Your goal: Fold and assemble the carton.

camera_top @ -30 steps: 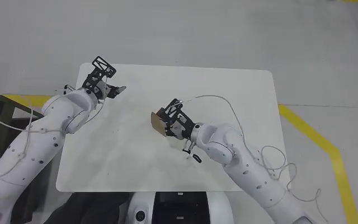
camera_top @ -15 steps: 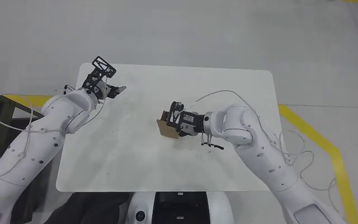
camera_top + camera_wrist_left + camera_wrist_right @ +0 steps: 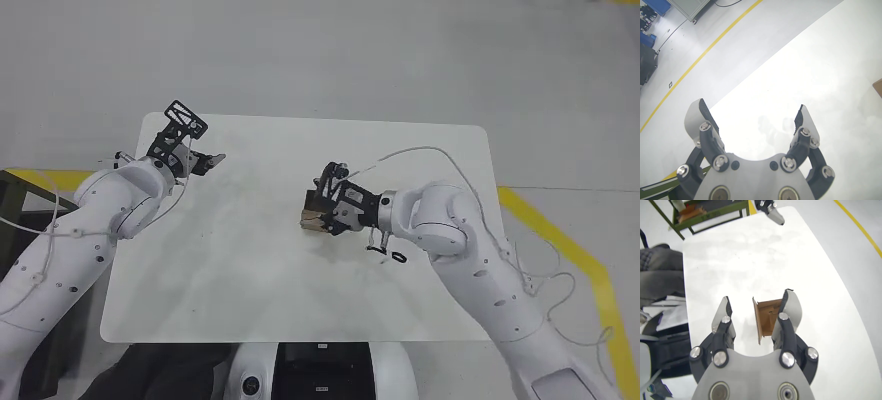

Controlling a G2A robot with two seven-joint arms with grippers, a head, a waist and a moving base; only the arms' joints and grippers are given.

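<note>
You're looking at a white surface [image 3: 250, 280] with rounded corners, standing on a pale grey floor [image 3: 320, 50]. The carton [image 3: 313, 217] is sitting near the middle of it: small, brown and partly folded. In the right wrist view the carton [image 3: 766, 317] is showing its open inside, with one wall standing on edge. Your right tool [image 3: 322, 203] is sitting over it with its fingers spread wide. The carton is lying beyond the fingers of the right tool [image 3: 757, 295], touching neither of them. It is not being clamped. Your left tool [image 3: 205, 140] is hovering at the far left corner of the surface, well apart from the carton. In its own wrist view the left tool [image 3: 751, 103] is also standing wide, with nothing between the fingers. The carton's corner [image 3: 878, 87] is just peeking in at that view's edge. A yellow line [image 3: 578, 250] is running along the floor on your right side, and a yellow line [image 3: 702, 55] is also running past the surface's far edge. A green rack [image 3: 711, 216] is standing off the left end of the surface, carrying brown cardboard pieces [image 3: 692, 210].
</note>
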